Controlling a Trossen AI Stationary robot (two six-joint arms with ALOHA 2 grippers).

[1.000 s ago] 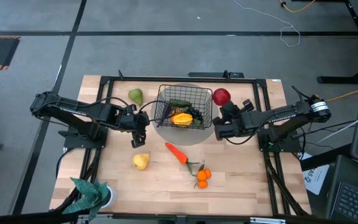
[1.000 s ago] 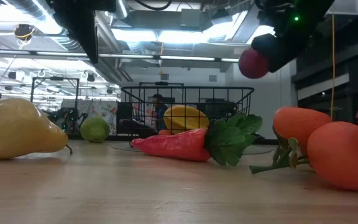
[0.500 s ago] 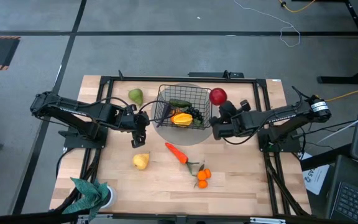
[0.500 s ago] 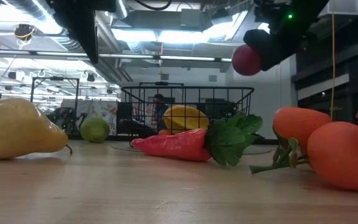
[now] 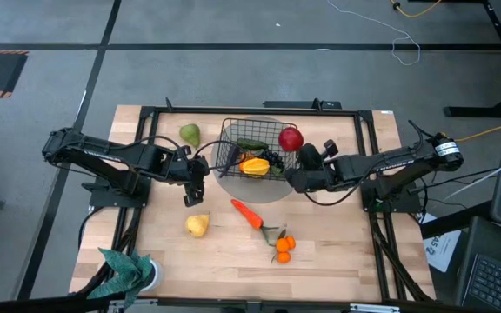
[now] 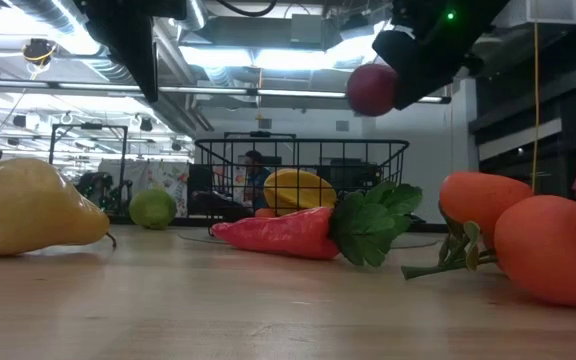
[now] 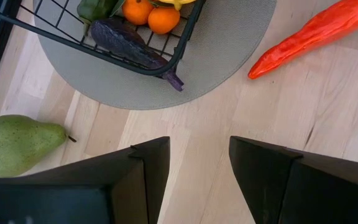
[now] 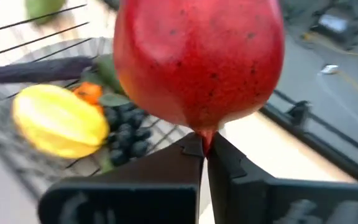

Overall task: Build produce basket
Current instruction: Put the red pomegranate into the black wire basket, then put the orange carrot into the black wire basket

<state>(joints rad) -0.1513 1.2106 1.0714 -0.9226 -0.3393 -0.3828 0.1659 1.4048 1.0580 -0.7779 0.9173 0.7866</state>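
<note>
A red round fruit [image 5: 290, 139] is held clamped in the right gripper [image 5: 301, 155] above the right-hand rim of the black wire basket [image 5: 233, 130]; in the right wrist view the fruit [image 8: 197, 59] is seen gripped by its pointed end where the two dark fingers [image 8: 213, 165] meet. In the low view the fruit [image 6: 371, 89] is seen raised clear above the basket's top edge [image 6: 302, 143].

The basket is set on a round grey mat [image 5: 252, 192] near the middle of the wooden table [image 5: 337, 252]. Inside it a yellow fruit [image 5: 255, 165], dark grapes [image 5: 274, 159] and a dark green vegetable [image 5: 251, 144] are seen; two small oranges [image 7: 154, 14] and a purple vegetable [image 7: 129, 43] are also shown in the left wrist view.

The left gripper [image 5: 194, 193] is held just left of the basket, over bare table, with its fingers [image 7: 151, 165] apart and nothing between them.

On the table, a green pear [image 5: 189, 135] lies left of the basket, a yellow pear [image 5: 197, 226] nearer the front, a carrot [image 5: 248, 214] just off the mat, and a cluster of oranges [image 5: 283, 249] beside its leaves. A teal leafy plant [image 5: 129, 269] stands at the front left corner.

No brand, label or writing can be read.
</note>
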